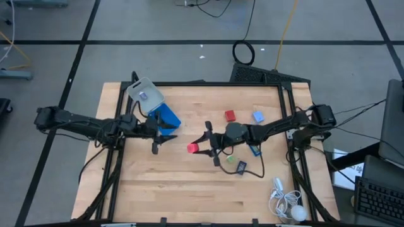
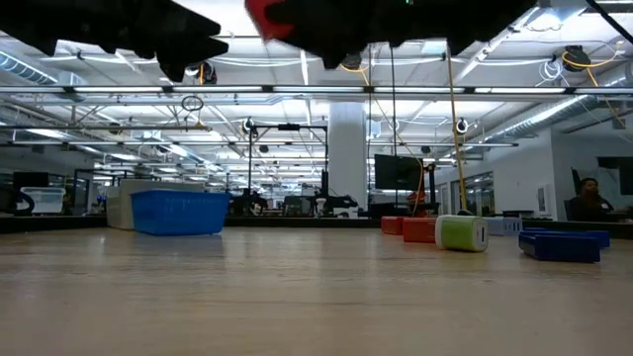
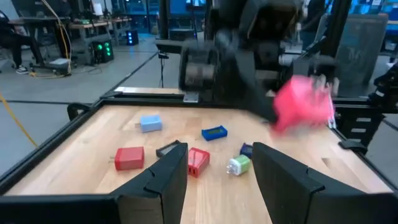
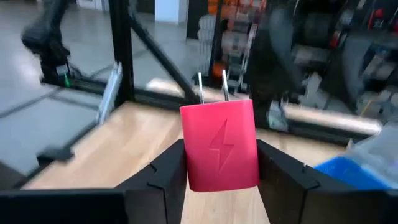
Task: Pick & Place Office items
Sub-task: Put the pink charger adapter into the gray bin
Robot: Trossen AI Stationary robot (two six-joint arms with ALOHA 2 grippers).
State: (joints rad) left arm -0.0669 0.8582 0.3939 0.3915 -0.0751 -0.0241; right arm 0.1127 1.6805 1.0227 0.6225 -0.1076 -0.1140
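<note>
The right pincer [image 4: 217, 163] is clamped on a red charger block [image 4: 219, 146] with a lightning-bolt mark on its face and two metal prongs pointing forward — the dark fingers [image 4: 166, 171] press it on both sides. In the high view that red block [image 1: 192, 148] sits at the tip of the right pincer [image 1: 201, 148] over the middle of the table [image 1: 158, 195], lifted clear of the wood; the low view shows it up at the top edge, above the tabletop.

Facing it from the other side, the left pincer [image 1: 158, 140] hovers near the table's middle with its fingers [image 3: 163, 177] spread and nothing between them. From the left wrist the held block [image 3: 303, 102] shows as a pink-red blur just beyond the gap, not touching those fingers.

Farther along the table lie the other office items: a green-and-white plug [image 3: 238, 164], a red plug block [image 3: 198, 161], a dark piece [image 3: 168, 149] beside it, another red block [image 3: 129, 158], a blue rectangular piece [image 3: 214, 132] and a pale blue one [image 3: 150, 123] farthest out — all resting on the wood, apart from both pincers.

Behind the left arm stand a blue tray [image 1: 165, 116] and a clear plastic box [image 1: 145, 96], touching each other near the table's far left corner. A white corded gadget [image 1: 287, 203] lies at the near right corner.
</note>
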